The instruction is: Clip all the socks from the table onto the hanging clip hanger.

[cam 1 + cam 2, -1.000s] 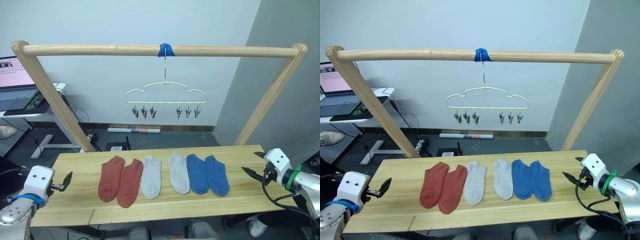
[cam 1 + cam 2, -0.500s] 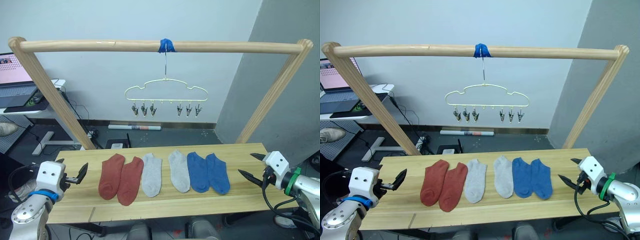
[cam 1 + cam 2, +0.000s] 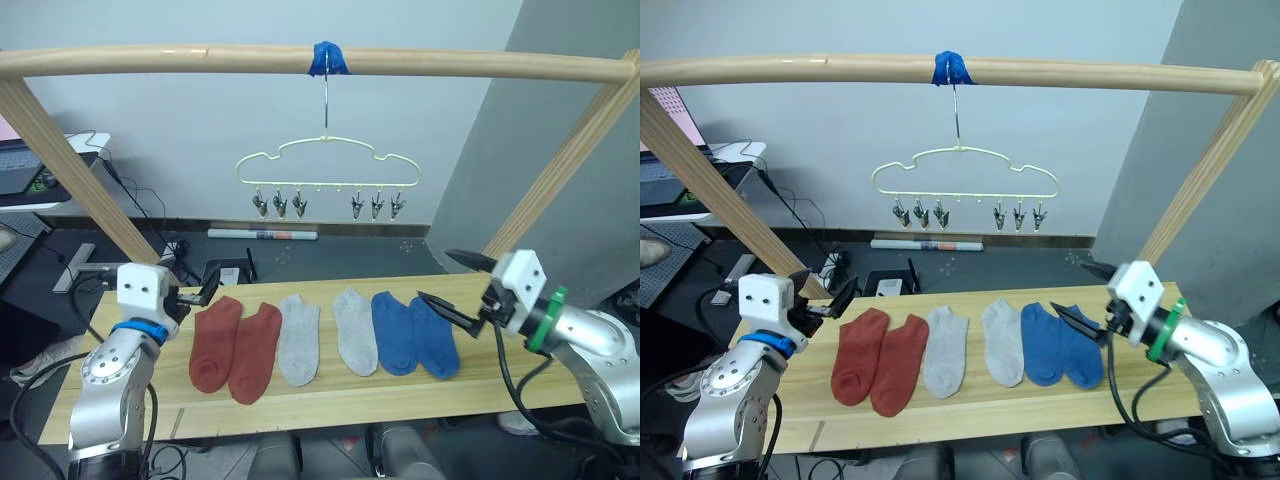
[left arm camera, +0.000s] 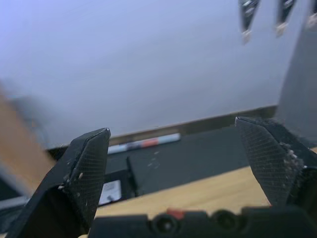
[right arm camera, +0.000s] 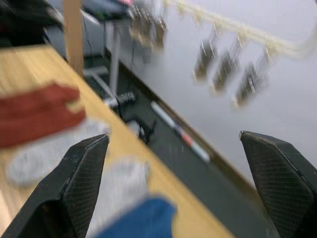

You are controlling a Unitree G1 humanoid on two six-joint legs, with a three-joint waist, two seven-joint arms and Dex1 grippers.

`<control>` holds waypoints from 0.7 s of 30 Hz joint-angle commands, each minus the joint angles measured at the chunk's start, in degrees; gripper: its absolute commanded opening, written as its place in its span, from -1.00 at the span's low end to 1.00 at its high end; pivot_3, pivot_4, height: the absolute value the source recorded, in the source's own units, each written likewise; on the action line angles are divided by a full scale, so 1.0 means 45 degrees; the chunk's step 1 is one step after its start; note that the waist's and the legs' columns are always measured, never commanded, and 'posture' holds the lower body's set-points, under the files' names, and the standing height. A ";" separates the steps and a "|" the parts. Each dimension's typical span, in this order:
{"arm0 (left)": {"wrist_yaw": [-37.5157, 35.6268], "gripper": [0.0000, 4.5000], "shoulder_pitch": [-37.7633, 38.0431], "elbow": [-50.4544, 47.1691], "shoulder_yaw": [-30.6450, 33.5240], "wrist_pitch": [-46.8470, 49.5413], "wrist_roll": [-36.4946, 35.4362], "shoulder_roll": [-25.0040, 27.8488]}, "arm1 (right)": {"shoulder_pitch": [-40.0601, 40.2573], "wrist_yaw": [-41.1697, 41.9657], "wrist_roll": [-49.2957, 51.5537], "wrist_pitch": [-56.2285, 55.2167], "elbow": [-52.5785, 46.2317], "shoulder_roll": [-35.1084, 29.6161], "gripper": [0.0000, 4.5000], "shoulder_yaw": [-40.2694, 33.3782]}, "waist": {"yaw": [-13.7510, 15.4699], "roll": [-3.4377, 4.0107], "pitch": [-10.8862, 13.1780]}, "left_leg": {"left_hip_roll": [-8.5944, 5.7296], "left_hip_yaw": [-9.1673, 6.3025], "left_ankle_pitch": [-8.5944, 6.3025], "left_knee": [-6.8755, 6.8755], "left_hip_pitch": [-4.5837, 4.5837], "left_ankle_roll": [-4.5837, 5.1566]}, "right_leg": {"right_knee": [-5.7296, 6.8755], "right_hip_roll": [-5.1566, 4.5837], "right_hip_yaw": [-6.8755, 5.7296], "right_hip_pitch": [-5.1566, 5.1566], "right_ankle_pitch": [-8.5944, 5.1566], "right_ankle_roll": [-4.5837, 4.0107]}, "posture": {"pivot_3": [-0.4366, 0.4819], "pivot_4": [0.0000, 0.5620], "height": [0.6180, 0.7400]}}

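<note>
Six socks lie in a row on the light wood table [image 3: 500,390]: two rust-red socks [image 3: 215,343], two light grey socks [image 3: 297,340] and two royal blue socks [image 3: 433,335]. The pale yellow clip hanger [image 3: 325,162] hangs above and behind them, its grey clips [image 3: 278,205] bare. My left gripper [image 3: 195,297] is open and empty, just left of the far end of the leftmost red sock. Also open and empty, my right gripper [image 3: 448,286] hovers over the right edge of the rightmost blue sock. In the right wrist view the clips [image 5: 223,69] and the red socks [image 5: 34,116] lie ahead.
A thick wooden pole frame [image 3: 450,65] spans the table, and blue tape [image 3: 328,57] holds the hanger's hook to it. Its slanted posts [image 3: 70,165] stand at both far corners. A desk with a laptop [image 3: 20,170] stands at the back left.
Both arms have risen and swung inward. The left gripper now sits by the red socks, the right over the outer blue sock. The head camera has also shifted.
</note>
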 commanded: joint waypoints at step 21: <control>0.0549 0.19 -0.4063 0.2315 -0.1236 -0.1233 0.0414 -0.1433 | -0.1079 -0.1297 0.0962 0.2380 -0.1886 0.0522 1.00 0.0428 | -0.0073 -0.0023 0.0495 | 0.0005 -0.0023 -0.0004 0.0006 -0.0109 -0.0003 | -0.0020 0.0015 -0.0020 -0.0080 0.0039 0.0070 | -0.49 -0.16 1.00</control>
